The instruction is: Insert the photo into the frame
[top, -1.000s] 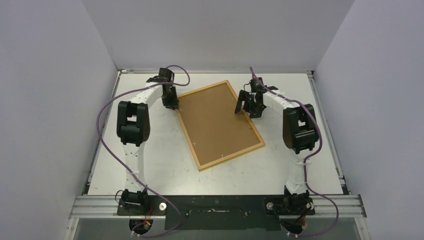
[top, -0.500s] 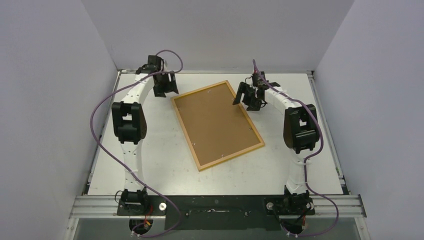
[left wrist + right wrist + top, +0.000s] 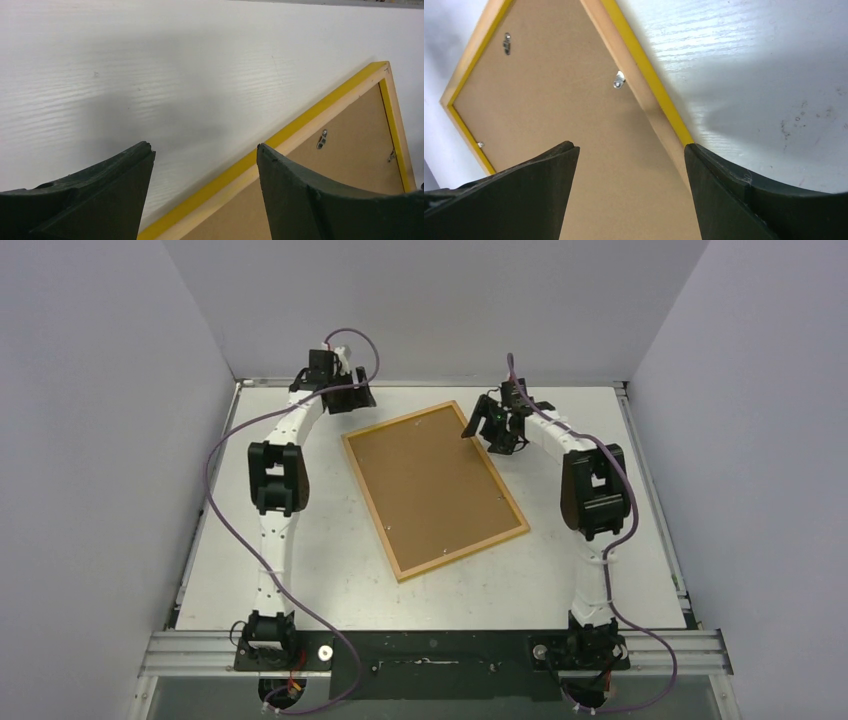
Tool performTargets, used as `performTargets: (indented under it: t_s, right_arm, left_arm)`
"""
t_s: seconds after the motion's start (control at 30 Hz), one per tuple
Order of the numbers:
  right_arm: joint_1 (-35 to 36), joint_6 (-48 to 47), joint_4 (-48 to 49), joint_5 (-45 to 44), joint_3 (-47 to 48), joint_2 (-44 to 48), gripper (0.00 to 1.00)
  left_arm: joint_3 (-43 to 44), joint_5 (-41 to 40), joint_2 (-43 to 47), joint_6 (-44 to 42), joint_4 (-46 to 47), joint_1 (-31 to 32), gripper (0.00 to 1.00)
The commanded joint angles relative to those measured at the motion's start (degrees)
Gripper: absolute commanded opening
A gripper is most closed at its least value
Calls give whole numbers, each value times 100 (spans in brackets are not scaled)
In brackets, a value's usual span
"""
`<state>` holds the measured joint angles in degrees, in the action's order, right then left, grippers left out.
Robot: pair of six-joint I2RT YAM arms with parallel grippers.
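Observation:
The frame (image 3: 371,502) lies face down in the middle of the table, light wood back up, with its yellow edge (image 3: 300,125) showing at the side. A brown backing board (image 3: 435,490) fills it, with small metal clips (image 3: 619,79) along the rim. The photo is out of view. My left gripper (image 3: 352,400) hovers open just beyond the frame's far-left corner, its jaws (image 3: 204,146) over bare table with nothing between them. My right gripper (image 3: 483,425) is open over the frame's far-right corner (image 3: 644,70), its jaws (image 3: 629,145) empty above the board.
White table (image 3: 300,540) enclosed by pale walls at left, back and right. Both arms reach to the far half, their purple cables (image 3: 215,465) looping beside them. The arm bases and a metal rail (image 3: 430,645) run along the near edge.
My left gripper has opened, leaving the frame's far-left corner and swinging back toward the wall. The frame's far end has not moved. My right gripper moved a little farther back.

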<state>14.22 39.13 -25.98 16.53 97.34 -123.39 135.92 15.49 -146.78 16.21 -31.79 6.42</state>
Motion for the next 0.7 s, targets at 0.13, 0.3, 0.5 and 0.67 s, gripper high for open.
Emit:
performTargets:
  t_s: [0.13, 0.3, 0.5, 0.67]
  right_arm:
    - [-18, -35, -165, -386, 409, -329, 80]
    - [12, -149, -235, -308, 266, -285, 80]
    - [57, -252, -261, -4, -101, 43, 80]
    - [112, -264, -276, 86, -506, 509, 79]
  left_arm:
    - [137, 720, -385, 696, 1061, -20, 73]
    - [-293, 1336, -210, 604, 1052, -20, 69]
    - [-1091, 2285, 84, 693, 1103, 21, 49]
    - [-2158, 2323, 687, 627, 1368, 142, 45]
